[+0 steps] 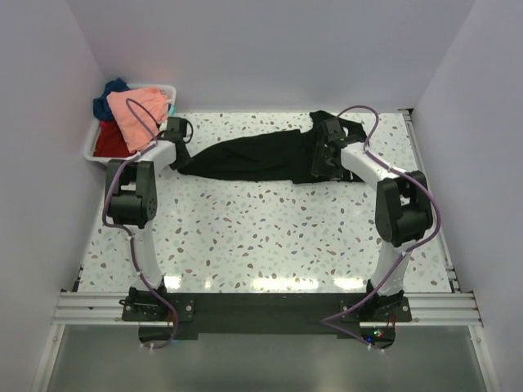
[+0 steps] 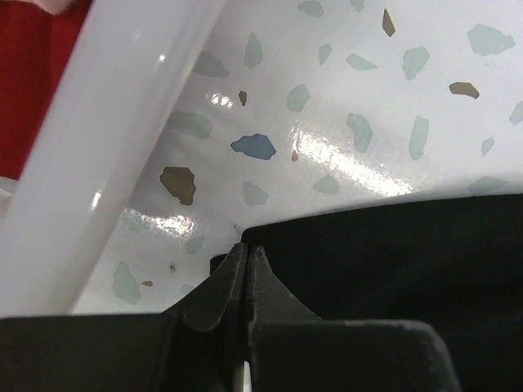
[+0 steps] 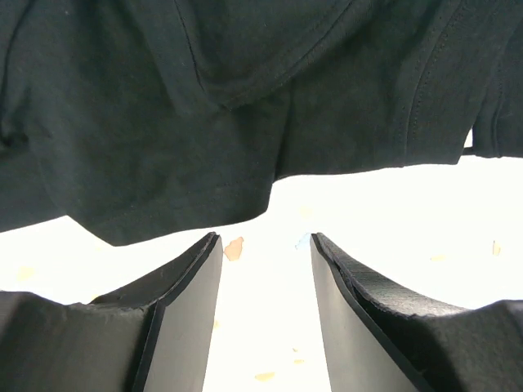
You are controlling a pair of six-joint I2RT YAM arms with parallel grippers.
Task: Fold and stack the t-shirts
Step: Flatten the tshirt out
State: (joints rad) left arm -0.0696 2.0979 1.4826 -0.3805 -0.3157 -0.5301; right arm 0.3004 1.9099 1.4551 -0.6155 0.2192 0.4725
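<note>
You are barely started: the black t-shirt (image 1: 245, 159) lies unfolded along the far tabletop (image 1: 261, 237), your left claw (image 2: 247, 249) pinching its edge, your right claw (image 3: 263, 238) spread and empty at its other end, and the other t-shirts (image 1: 139, 114) sit heaped in the bin (image 1: 163, 87).

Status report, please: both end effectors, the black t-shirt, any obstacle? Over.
Left end effector shut on black t-shirt edge. Right end effector open, empty, shirt just beyond its tips. White bin rim close beside left end effector.
</note>
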